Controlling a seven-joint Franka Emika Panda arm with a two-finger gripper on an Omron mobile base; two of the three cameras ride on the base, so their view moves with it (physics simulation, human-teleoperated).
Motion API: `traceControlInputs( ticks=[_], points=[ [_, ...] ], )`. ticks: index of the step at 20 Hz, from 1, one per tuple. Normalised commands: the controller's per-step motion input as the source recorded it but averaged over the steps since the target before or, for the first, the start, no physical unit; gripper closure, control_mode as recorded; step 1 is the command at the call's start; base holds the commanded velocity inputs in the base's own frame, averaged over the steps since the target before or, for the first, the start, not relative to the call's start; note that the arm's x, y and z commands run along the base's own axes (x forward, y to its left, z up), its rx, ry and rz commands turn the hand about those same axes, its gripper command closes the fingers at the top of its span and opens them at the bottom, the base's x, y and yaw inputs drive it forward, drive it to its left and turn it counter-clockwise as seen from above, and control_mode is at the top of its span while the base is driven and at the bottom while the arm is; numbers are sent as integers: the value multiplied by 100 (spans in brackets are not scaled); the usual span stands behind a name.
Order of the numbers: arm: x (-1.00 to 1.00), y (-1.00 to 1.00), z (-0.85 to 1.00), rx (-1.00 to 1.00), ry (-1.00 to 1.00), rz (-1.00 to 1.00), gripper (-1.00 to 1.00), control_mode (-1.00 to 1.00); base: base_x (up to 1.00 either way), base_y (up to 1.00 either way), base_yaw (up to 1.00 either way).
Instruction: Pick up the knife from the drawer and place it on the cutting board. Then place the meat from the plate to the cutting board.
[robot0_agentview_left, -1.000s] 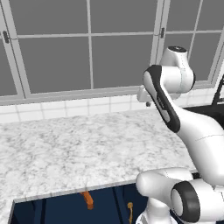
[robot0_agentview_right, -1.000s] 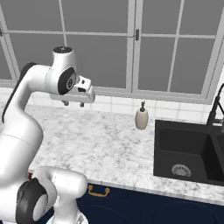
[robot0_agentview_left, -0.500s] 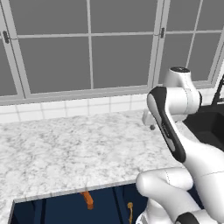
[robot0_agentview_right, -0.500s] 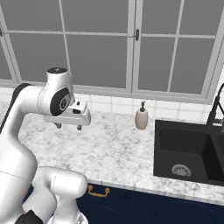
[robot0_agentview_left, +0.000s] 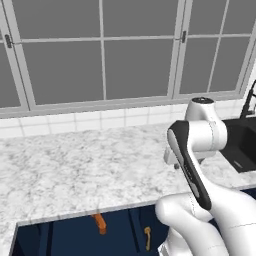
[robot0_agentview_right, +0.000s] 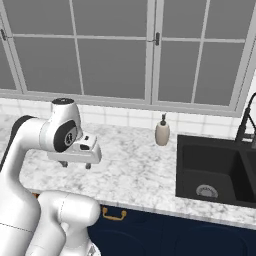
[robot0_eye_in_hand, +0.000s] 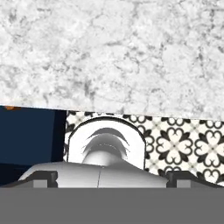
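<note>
The navy drawer stands pulled out below the counter's front edge. In it lies the knife; its orange handle shows and its blade is too dark to make out. My gripper hangs over the front part of the marble counter, pointing down, open with nothing between its fingers. In the hand view the gripper has its fingertips spread wide over the counter edge, with navy cabinet front and patterned floor below. The cutting board, the plate and the meat are out of view.
A beige soap dispenser stands at the back by the black sink. A dark faucet rises at the far right. Brass handles sit on the navy cabinet fronts. Windows run behind the counter.
The arm has folded down and back toward the base, bringing the hand from chest height to just above the counter front. The jaws have stayed wide open.
</note>
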Motion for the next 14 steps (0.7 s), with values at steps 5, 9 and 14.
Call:
traceControlInputs(
  ticks=[5,9,14],
  points=[
    [0,0,0,0,0,0,-100,100,-64,0,10],
    [0,0,0,0,0,0,-100,100,-51,-2,15],
    [0,0,0,0,0,0,-100,100,-28,-22,24]
  ],
)
